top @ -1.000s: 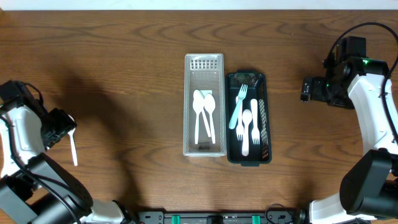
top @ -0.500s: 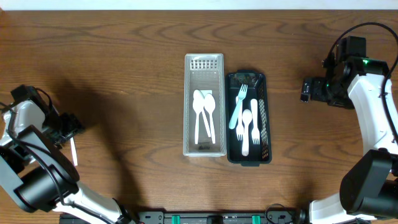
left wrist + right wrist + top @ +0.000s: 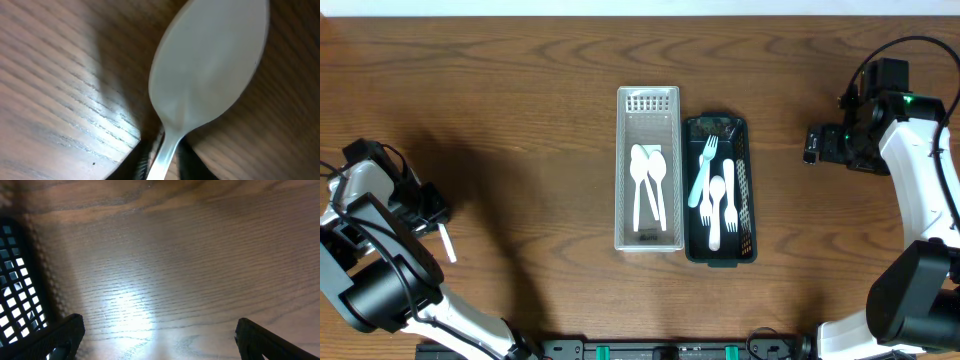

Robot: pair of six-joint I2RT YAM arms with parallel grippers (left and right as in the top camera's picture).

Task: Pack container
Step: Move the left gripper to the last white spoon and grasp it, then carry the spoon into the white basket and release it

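Note:
A white plastic spoon (image 3: 210, 70) fills the left wrist view, bowl away from the camera. Its handle runs down between the fingers of my left gripper (image 3: 162, 162), which are shut on it. From overhead, the left gripper (image 3: 428, 208) is at the table's far left, low over the wood, with the spoon's handle (image 3: 446, 244) sticking out toward the front. A clear tray (image 3: 648, 100) at the centre holds white spoons (image 3: 650, 172). Beside it a black basket (image 3: 718, 124) holds white forks (image 3: 720, 205) and a teal fork. My right gripper (image 3: 814, 143) hangs open over bare wood.
In the right wrist view the open right gripper (image 3: 160, 335) frames bare wood, with the black basket's mesh wall (image 3: 15, 280) at the left edge. The right arm (image 3: 920, 170) stands along the table's right side.
The left gripper has closed on the spoon's handle. The handle has shifted a little and now lies tilted. The right arm has not moved.

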